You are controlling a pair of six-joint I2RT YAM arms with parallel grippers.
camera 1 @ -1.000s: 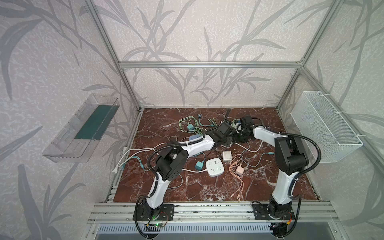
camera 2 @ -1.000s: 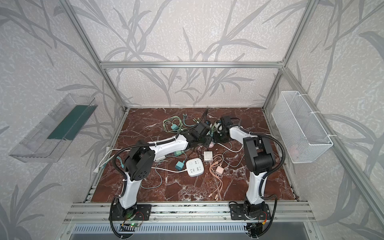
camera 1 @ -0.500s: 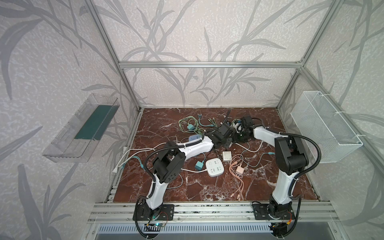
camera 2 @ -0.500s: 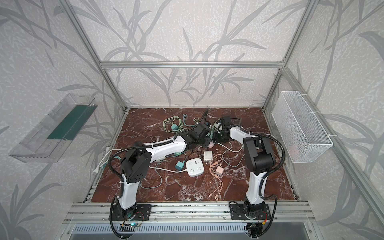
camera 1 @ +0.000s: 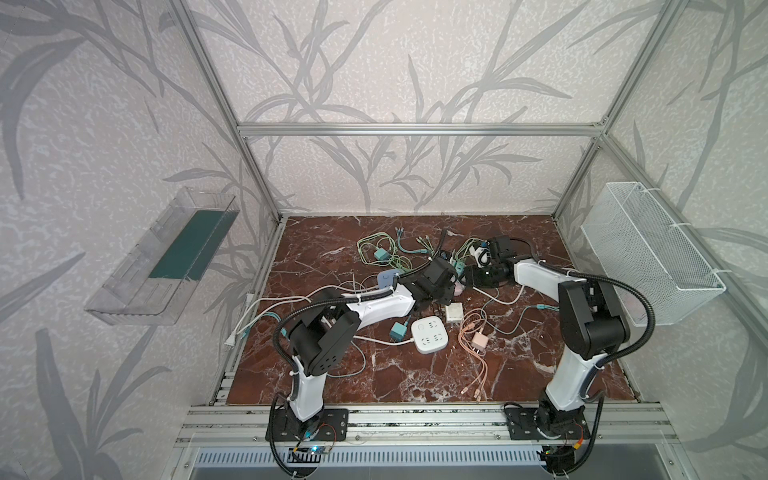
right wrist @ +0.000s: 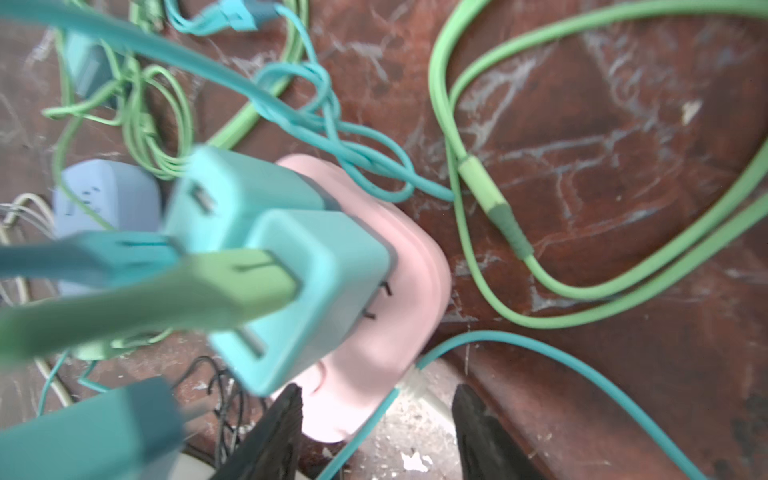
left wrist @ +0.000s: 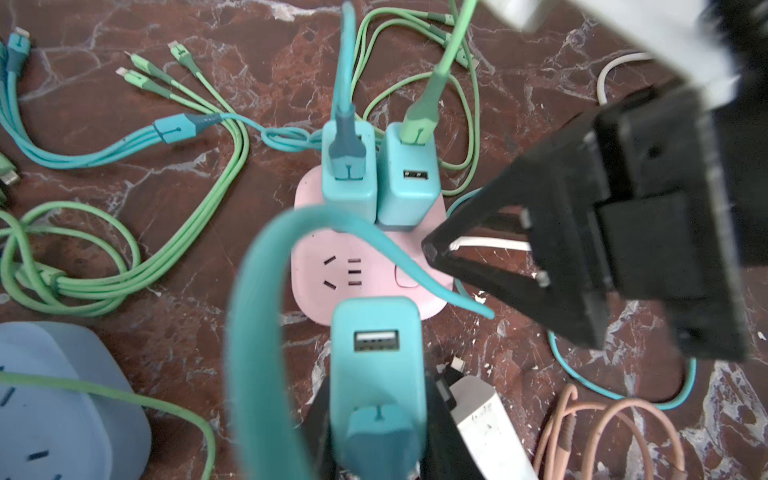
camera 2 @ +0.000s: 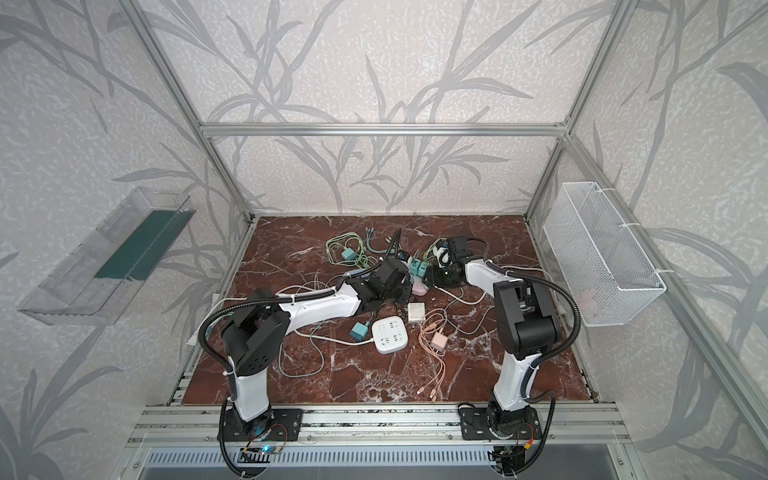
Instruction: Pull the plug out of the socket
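While the left hand (left wrist: 380,419) clamps a teal plug (left wrist: 378,332), the right hand (right wrist: 374,432) gapes beside the pink socket (left wrist: 380,289).

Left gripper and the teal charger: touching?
Touching. In the left wrist view the teal charger sits clamped between the left gripper's black fingers, one on each side.
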